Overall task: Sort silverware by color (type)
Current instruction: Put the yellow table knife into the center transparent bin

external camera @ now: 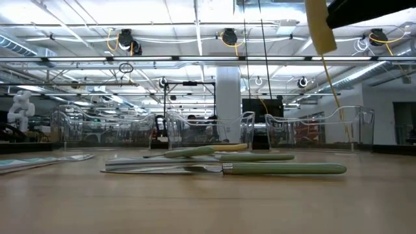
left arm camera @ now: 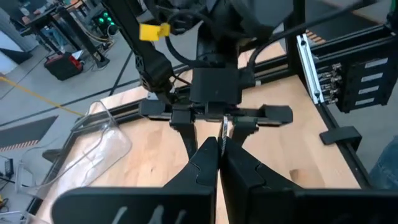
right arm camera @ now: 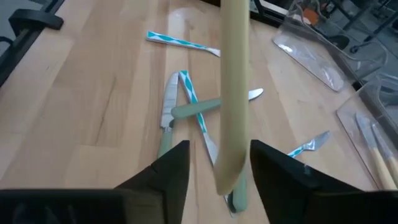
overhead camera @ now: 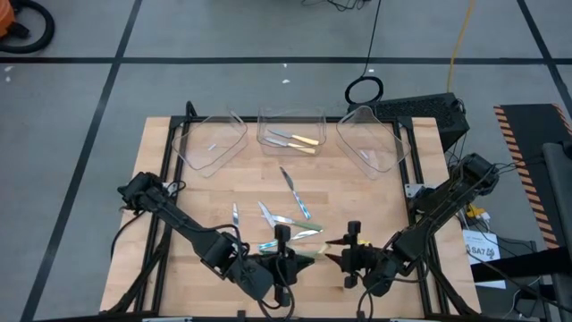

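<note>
High view first: both arms reach in from the left and right sides of the wooden counter [overhead camera: 179,179], and their tips meet nose to nose just in front of the loose silverware. The left hand [left arm camera: 219,144] is pressed together, and a thin silver blade comes out from between its tips, so it is pinching the metal end of a yellow-handled utensil [right arm camera: 235,74]. The right hand [right arm camera: 219,149] faces it with its fingers spread. The yellow handle runs through the gap between them, with air showing on either side.

From table height, that yellow handle hangs tilted, well above the counter.

The rest of the silverware lies flat on the wood. A few green-handled utensils [external camera: 286,169] lie close together near the two hands, some crossing each other. Several blue-striped utensils [overhead camera: 299,204] are scattered around the middle of the counter, one of them crossed over a green piece.

Three clear trays stand in a row along the far edge. The middle tray [overhead camera: 290,114] holds two more yellow-handled pieces [overhead camera: 301,141], lying side by side.
</note>
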`<state>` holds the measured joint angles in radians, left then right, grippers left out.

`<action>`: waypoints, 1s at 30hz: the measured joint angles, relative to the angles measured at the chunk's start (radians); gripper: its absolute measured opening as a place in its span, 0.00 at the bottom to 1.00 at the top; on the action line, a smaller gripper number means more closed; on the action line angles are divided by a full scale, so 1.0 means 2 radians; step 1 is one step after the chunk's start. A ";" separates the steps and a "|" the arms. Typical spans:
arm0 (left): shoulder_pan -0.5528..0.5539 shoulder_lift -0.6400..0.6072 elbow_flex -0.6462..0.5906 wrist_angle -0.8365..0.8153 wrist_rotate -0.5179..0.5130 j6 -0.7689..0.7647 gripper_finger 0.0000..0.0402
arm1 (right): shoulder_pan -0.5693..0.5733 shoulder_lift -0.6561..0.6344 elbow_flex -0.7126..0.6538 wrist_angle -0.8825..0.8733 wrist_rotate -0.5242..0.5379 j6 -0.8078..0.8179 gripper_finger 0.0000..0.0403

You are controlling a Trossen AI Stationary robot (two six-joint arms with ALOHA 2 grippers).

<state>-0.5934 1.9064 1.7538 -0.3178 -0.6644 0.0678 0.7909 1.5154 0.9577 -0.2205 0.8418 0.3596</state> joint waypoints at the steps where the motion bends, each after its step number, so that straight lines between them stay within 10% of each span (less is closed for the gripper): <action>1: 0.000 0.000 0.000 0.003 0.000 0.002 0.02 | -0.002 0.000 0.000 0.000 0.000 -0.001 0.36; 9: 0.000 0.000 0.000 0.024 0.016 0.009 0.02 | -0.016 0.000 0.000 0.001 -0.004 -0.006 0.11; 15: -0.001 0.000 0.001 -0.042 0.004 -0.026 0.02 | -0.015 -0.001 -0.001 -0.009 -0.004 -0.005 0.11; 30: -0.003 0.002 -0.001 -0.397 -0.124 -0.367 0.20 | -0.041 -0.051 0.000 -0.105 0.000 0.032 0.11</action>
<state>-0.5988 1.9103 1.7523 -1.1120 -0.9126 -0.6656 0.7094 1.4134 0.9581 -0.4308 0.8421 0.4233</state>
